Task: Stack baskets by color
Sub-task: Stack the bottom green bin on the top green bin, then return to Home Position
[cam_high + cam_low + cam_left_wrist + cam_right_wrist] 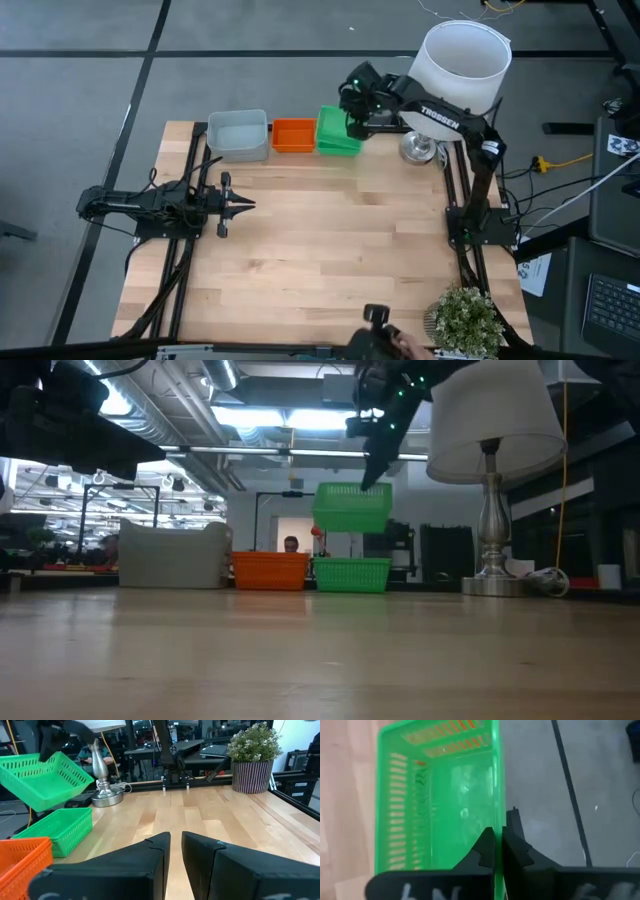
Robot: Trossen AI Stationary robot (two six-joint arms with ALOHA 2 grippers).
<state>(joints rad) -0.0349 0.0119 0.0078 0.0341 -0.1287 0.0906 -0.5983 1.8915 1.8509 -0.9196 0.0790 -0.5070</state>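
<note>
Pale grey basket [239, 134], orange basket [293, 135] and green basket [351, 574] sitting in a row along the far edge, another green basket [352, 507] hanging tilted above the green one

Green baskets [352, 573], orange basket [270, 571], pale grey basket [239, 134], white lampshade [461, 64], striped planter [251, 776].

right end effector [496, 851] raised, clamped closed, left end effector [243, 206] held still above the table, slightly parted

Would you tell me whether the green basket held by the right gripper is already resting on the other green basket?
No: in the low view the held green basket hangs clear above the green basket on the table, gripped by the right gripper.
</note>
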